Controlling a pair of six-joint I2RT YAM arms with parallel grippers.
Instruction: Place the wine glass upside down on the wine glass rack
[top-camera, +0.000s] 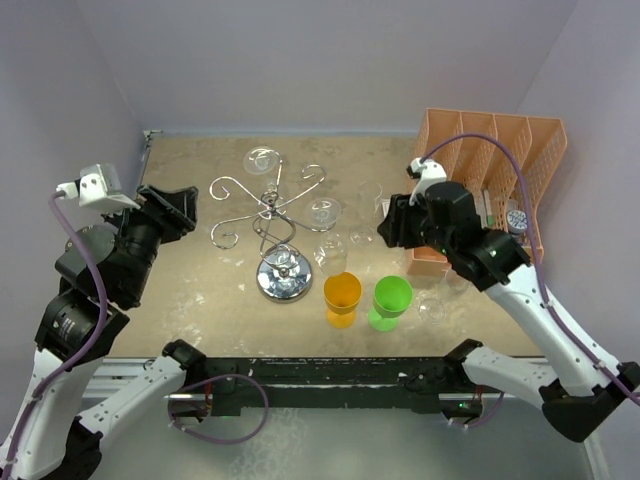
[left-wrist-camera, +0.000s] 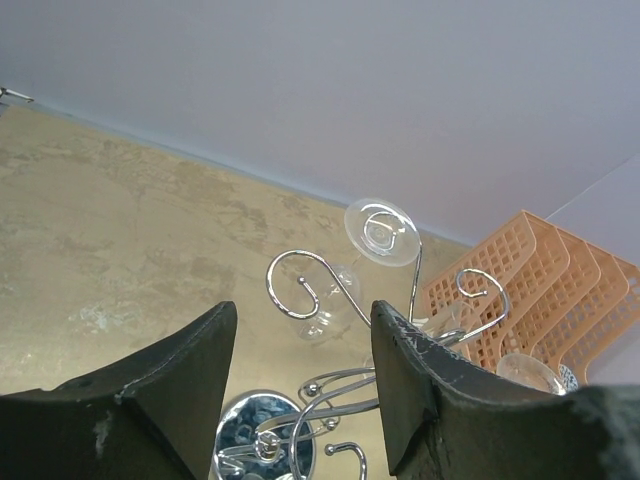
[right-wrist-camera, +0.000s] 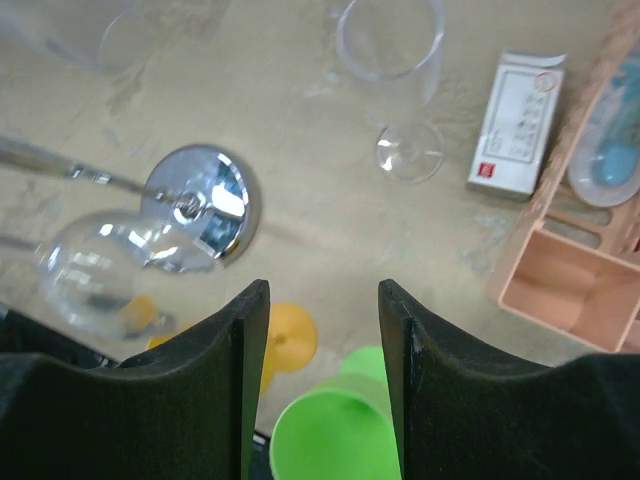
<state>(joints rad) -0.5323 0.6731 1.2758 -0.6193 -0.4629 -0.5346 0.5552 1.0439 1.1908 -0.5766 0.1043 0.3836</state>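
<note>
Gleaming chrome wine glass rack with curled scroll arms, clear glass hanging inverted, both pincers spread, empty.

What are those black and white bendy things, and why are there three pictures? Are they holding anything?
They are two robot arms, fixed at the near edge of a table. The big picture comes from a camera up above them. The other two come from little cameras on the arms' wrists, so you see each hand's two dark fingers at the bottom.

The left hand and the right hand are both open and hold nothing.

On the table stands a shiny wine glass rack with curly wire arms. A wine glass already hangs upside down on it, and at least one more hangs on the near side. Beside it are an orange cup, a green cup, a clear glass standing upright, a small white box and an orange organiser.
</note>
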